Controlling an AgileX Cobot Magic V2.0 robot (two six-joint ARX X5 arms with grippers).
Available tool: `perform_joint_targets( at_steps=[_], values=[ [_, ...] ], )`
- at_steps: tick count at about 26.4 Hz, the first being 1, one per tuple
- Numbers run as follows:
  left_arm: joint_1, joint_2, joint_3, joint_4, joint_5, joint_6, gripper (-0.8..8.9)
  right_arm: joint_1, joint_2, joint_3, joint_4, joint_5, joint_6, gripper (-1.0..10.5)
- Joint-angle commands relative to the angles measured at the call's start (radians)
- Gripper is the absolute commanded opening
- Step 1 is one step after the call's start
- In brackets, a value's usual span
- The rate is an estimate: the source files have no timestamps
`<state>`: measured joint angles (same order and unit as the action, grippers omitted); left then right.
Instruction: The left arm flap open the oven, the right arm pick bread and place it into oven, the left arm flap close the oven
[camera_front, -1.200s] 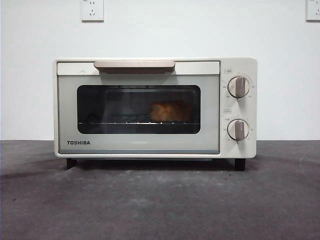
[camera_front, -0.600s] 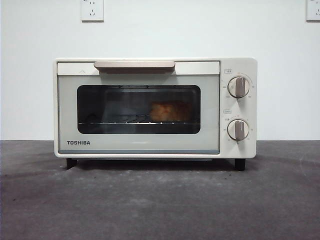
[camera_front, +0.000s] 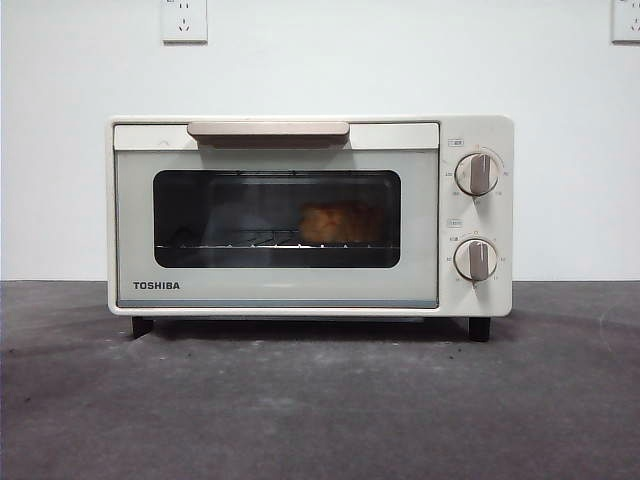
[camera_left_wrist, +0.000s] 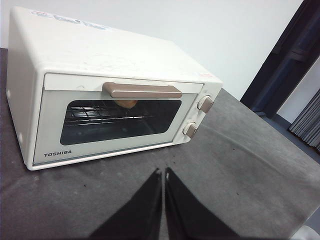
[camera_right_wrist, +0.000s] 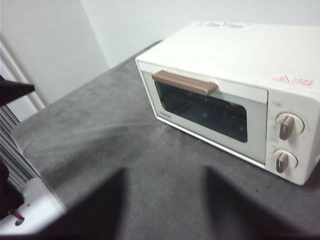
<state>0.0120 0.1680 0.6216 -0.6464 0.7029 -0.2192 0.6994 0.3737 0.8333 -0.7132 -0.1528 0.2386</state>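
- Oven (camera_front: 310, 215) is sitting mid-frame in the front view on the dark table (camera_front: 320, 410), door sitting flush with its handle (camera_front: 268, 130) along the top edge.
- Bread (camera_front: 338, 223) is resting on the wire rack (camera_front: 230, 240) inside, showing through the window right of center.
- Left gripper (camera_left_wrist: 163, 172) is hanging back from the oven, jaws pressed together, holding nothing.
- Right gripper (camera_right_wrist: 165, 172) is also hanging clear, jaws spread wide, empty.

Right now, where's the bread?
The bread is inside the TOSHIBA toaster oven, on the wire rack behind the shut glass door. In the front view it sits right of the window's centre, toward the knobs.
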Motion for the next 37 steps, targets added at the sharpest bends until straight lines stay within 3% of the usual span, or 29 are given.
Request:
perform_joint_targets(
  at_steps=[1, 18, 25, 29, 32, 37],
  values=[
    [0.0, 0.0, 0.013, 0.012, -0.003, 0.017, 0.2, 0.007, 0.004, 0.016, -0.005, 0.026, -0.014, 0.2],
    [0.0, -0.001, 0.001, 0.03, -0.002, 0.017, 0.2, 0.007, 0.003, 0.016, 0.046, 0.048, -0.012, 0.2],
    [0.002, -0.028, -0.233, 0.338, -0.015, 0.031, 0.2, 0.007, 0.003, 0.016, 0.048, 0.048, -0.012, 0.2],
    [0.004, -0.079, -0.398, 0.433, -0.197, 0.031, 0.2, 0.007, 0.003, 0.016, 0.048, 0.048, -0.012, 0.2],
    [0.003, -0.122, -0.483, 0.438, -0.368, 0.031, 0.2, 0.007, 0.003, 0.016, 0.048, 0.048, -0.012, 0.2],
    [0.004, -0.165, -0.561, 0.446, -0.572, 0.057, 0.2, 0.007, 0.003, 0.016, 0.048, 0.048, -0.012, 0.2]
  ],
)
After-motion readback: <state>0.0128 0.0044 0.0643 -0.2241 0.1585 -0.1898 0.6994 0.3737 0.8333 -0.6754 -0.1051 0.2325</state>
